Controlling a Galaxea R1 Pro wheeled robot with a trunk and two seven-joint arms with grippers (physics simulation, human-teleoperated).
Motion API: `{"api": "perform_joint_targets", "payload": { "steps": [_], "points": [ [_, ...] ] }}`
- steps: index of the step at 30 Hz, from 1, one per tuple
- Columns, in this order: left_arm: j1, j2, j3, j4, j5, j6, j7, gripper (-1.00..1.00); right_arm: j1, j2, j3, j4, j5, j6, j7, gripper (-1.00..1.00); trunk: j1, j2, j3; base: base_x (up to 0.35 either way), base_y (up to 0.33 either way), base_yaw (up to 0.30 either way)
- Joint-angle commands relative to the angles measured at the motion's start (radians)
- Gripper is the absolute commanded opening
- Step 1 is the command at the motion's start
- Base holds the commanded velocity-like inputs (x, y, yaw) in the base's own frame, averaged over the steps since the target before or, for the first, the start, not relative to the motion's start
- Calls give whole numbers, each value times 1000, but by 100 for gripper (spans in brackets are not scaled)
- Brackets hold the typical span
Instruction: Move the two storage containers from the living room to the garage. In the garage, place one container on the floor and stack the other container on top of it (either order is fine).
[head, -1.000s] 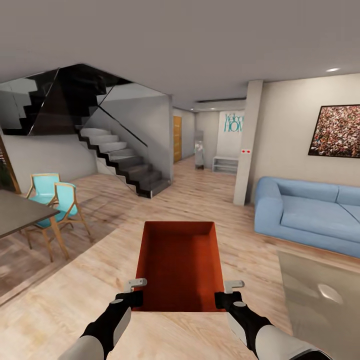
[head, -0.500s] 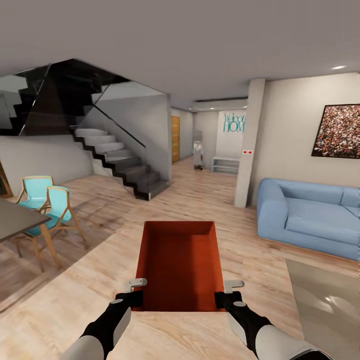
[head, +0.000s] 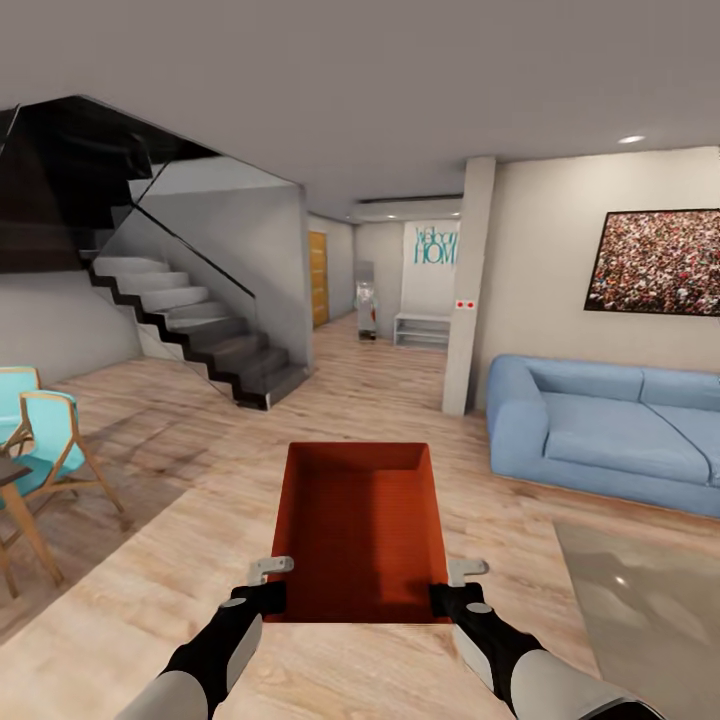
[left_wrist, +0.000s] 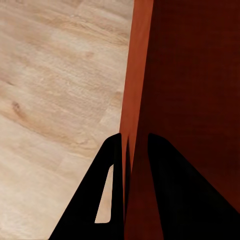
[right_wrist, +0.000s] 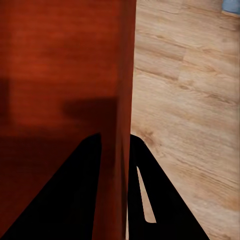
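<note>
A red-orange storage container hangs level in front of me above the living room's wood-plank floor, held by both arms. My left gripper is shut on its left wall near the close corner, and my right gripper is shut on its right wall. In the left wrist view the black fingers pinch the thin wall. The right wrist view has the right gripper clamping the other wall. The garage is out of view.
A blue sofa stands at the right with a grey rug in front of it. A white pillar rises ahead, beside a hallway with a yellow door. Stairs climb at the left, near turquoise chairs.
The whole view has shifted: stairs, chairs and sofa slid leftward, so the camera has moved. The container and both grippers keep their place in the picture.
</note>
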Motion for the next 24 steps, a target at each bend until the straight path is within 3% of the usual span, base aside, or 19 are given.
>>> {"api": "perform_joint_targets", "payload": {
  "steps": [1, 24],
  "points": [
    [0, 11, 10, -6, -20, -2, 19, -100, -1, -1, -12, 5, -16, -5, -6, -100, 1, -1, 0, 321, 93, -33],
    [0, 12, 10, -4, -21, -2, 19, -100, -1, -1, -12, 5, -14, -8, -6, -100, 1, -1, 0, 321, 88, -2]
  ]
}}
